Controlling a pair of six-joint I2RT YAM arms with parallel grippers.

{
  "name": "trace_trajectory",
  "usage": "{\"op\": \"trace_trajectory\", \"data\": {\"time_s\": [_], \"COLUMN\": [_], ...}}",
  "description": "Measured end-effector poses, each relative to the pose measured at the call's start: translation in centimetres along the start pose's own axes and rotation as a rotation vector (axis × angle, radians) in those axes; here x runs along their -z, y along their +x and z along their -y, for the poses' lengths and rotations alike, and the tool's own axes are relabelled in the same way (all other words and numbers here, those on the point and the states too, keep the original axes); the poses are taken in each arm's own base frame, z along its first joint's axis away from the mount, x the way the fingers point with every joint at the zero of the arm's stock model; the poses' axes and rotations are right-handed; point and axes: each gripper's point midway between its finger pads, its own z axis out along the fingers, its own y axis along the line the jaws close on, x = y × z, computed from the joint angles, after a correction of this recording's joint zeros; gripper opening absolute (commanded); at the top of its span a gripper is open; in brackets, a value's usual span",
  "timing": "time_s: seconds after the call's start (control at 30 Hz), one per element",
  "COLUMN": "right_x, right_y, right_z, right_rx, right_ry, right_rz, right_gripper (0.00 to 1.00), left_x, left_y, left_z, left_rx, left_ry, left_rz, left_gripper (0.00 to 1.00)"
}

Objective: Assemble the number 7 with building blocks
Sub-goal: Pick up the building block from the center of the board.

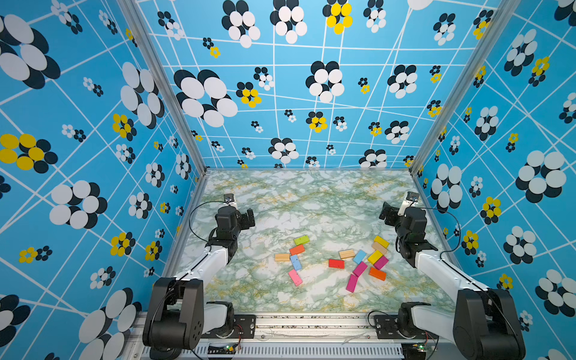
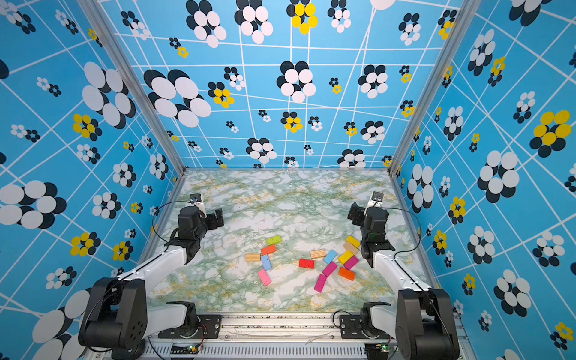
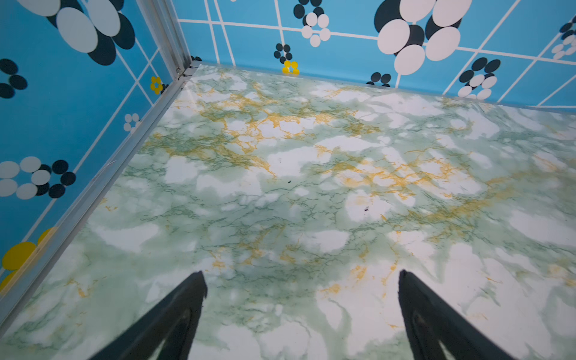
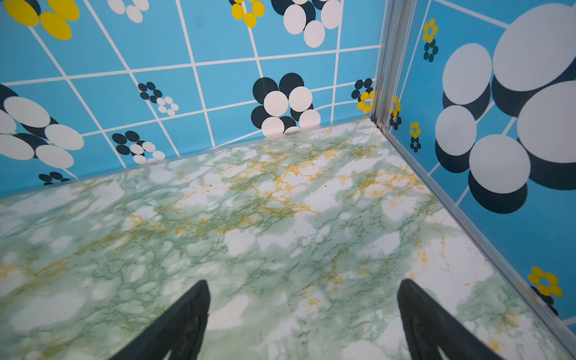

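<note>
Left pincer (image 3: 300,277) and right pincer (image 4: 304,285) each stand with jaws wide apart, holding nothing, over bare worktop (image 1: 311,202) well beyond the red block (image 1: 336,263); the building blocks (image 1: 295,262) lie flat and loose in two clusters, one on either side of that red block; no 7 is formed yet.
</note>
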Motion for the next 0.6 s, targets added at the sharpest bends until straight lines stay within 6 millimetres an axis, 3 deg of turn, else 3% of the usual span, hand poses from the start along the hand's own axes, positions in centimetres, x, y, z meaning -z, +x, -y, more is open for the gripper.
{"op": "trace_trajectory", "data": {"time_s": [0.1,0.2,0.47,0.6], "right_x": [0.2,0.6,2.4,3.5], "right_y": [-1.6,-1.7,0.8,2.4], "right_z": [-0.8,-1.6,-3.9,-4.7], "right_rx": [-0.044,-0.081,-0.144,-0.168], "right_ry": [-0.023,-0.056,-0.164,-0.214], "right_rz": [-0.053,-0.125,-0.368,-0.466], "right_gripper": [0.96,0.96,0.96,0.96], "left_x": [0.4,0.9,3.1,4.0], "left_y": [-0.5,-0.9,-0.7,0.4], "left_z": [1.3,3.0,11.1,15.0], "left_rx": [-0.018,-0.044,-0.209,-0.314], "left_ry": [0.023,0.057,0.285,0.397], "left_rz": [-0.028,-0.057,-0.163,-0.227], "left_gripper": [0.99,0.99,0.99,0.99]}}
